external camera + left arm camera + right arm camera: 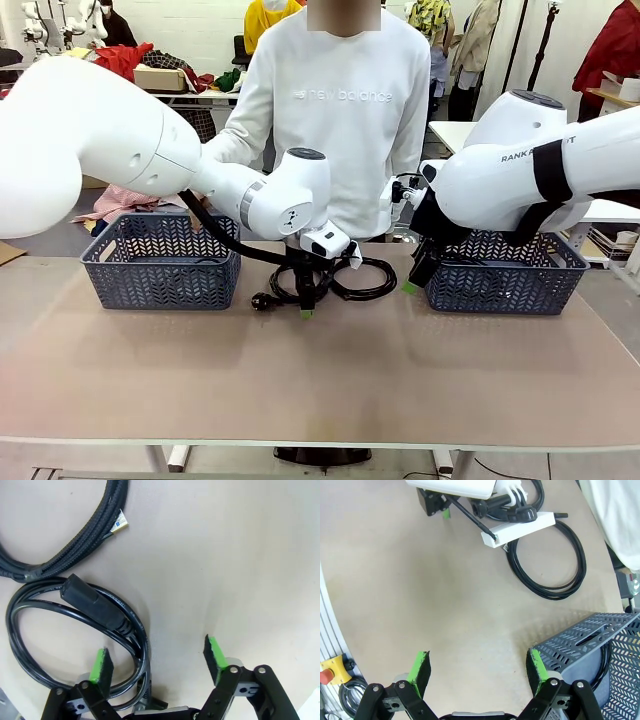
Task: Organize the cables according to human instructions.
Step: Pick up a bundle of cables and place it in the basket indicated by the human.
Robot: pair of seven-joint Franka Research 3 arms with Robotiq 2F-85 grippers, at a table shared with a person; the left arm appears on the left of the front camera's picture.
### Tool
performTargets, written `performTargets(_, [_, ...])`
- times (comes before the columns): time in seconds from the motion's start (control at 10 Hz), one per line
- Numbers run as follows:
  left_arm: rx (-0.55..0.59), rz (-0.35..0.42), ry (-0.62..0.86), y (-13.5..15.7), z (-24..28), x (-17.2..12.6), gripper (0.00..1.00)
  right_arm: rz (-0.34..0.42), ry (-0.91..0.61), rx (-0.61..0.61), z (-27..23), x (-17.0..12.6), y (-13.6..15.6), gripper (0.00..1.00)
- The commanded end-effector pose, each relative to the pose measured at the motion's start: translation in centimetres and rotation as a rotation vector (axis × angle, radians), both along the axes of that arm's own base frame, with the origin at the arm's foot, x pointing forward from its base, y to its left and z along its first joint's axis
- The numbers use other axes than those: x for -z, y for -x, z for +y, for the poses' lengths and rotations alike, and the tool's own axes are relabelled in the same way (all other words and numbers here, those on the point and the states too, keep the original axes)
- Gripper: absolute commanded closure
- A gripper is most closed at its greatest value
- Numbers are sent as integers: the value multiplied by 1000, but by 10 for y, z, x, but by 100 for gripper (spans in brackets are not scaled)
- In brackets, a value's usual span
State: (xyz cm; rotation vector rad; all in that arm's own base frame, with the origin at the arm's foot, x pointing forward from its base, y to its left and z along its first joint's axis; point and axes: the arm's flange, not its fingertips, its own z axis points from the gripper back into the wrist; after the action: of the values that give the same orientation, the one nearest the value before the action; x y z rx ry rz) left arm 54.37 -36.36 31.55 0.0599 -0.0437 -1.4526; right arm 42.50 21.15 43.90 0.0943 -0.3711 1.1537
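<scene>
The left gripper [157,655] gaped wide, empty, over a flat cable [40,600] coil, its plug [95,605] lying diagonally. The right gripper [477,667] hung open, empty, beside a basket [580,640].

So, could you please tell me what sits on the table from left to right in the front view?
Left basket → cables → right gripper → right basket.

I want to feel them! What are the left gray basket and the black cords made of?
Left basket: probably hard plastic, matte gray, moulded zigzag holes. Smooth cord: likely rubbery plastic, slight shine. Braided cord: seemingly woven fabric sleeve, dull, textured.
</scene>
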Motion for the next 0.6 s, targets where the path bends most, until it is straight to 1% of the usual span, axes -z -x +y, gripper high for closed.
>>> performTargets(0.0, [7,6,-7,-6,1,-3,19,-8,1,5,0,-1,0,0])
performTargets(0.5, [22,21,11,-10,-1,0,67,-8,1,5,0,-1,0,0])
